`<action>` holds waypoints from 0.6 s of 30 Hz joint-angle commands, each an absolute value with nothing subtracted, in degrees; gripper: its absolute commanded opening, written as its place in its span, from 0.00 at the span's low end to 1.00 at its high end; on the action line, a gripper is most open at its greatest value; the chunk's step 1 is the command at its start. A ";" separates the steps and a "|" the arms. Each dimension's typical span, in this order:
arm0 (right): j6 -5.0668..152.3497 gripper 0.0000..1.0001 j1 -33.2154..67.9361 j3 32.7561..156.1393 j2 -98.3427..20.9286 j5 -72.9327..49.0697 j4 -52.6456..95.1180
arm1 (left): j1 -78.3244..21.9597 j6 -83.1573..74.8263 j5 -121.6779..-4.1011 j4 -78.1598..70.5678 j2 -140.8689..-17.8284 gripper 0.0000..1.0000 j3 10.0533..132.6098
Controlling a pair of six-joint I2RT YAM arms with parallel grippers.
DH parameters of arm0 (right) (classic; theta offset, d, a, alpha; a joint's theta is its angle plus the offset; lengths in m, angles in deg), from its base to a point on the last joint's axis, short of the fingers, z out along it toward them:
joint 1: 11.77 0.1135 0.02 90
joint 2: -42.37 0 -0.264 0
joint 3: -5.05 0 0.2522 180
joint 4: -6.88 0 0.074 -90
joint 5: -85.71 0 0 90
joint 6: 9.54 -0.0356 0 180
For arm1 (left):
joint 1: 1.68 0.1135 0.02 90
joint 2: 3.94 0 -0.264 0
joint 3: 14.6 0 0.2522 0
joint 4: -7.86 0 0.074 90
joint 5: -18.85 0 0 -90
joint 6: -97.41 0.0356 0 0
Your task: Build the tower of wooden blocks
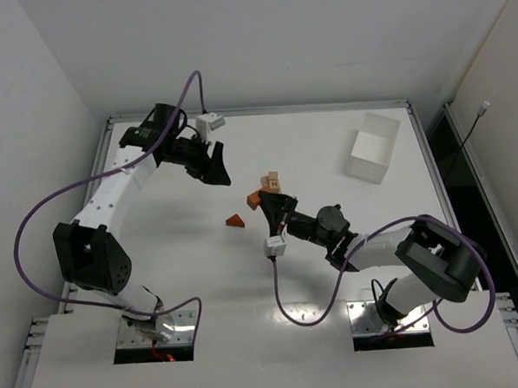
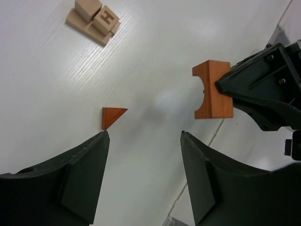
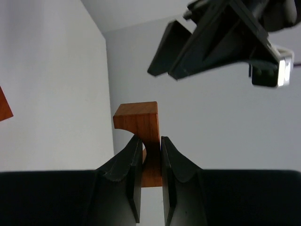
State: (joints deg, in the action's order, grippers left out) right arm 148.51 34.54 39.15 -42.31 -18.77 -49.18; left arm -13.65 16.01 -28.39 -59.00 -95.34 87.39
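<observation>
Right hand point(image 3: 150, 140) clenches the orange arch block point(image 3: 138, 117); left hand point(image 2: 144, 135) hangs unclenched, white tray point(image 1: 379, 129) well apart.

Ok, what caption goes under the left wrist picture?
Right gripper pinches an orange arch block, near an orange wedge and a tan block stack.

Tan stack point(image 2: 94, 21), orange wedge point(image 2: 112, 116), gripped arch block point(image 2: 211, 89)

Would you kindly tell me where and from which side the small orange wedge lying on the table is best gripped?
The orange wedge lies flat on the table, triangular face up, nothing touching it: come straight down from above. No two sides are parallel, so probably close on the slanted side and the square corner opposite.
</observation>
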 commanded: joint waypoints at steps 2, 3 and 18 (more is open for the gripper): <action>156.29 0.00 37.45 40.07 -44.02 -19.94 -57.06 | -19.07 19.81 -35.37 -57.49 -92.01 0.59 88.46; 156.31 0.00 37.45 40.69 -44.72 -19.06 -55.75 | -20.91 19.81 -35.99 -57.49 -91.31 0.59 89.16; 155.26 0.00 38.77 48.34 -48.68 -7.98 -46.68 | -29.28 21.65 -43.99 -57.40 -87.61 0.66 88.64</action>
State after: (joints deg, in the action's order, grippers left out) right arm 155.90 38.60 46.34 -48.45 -9.20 -45.18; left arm -28.53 20.28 -43.10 -58.56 -89.57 87.39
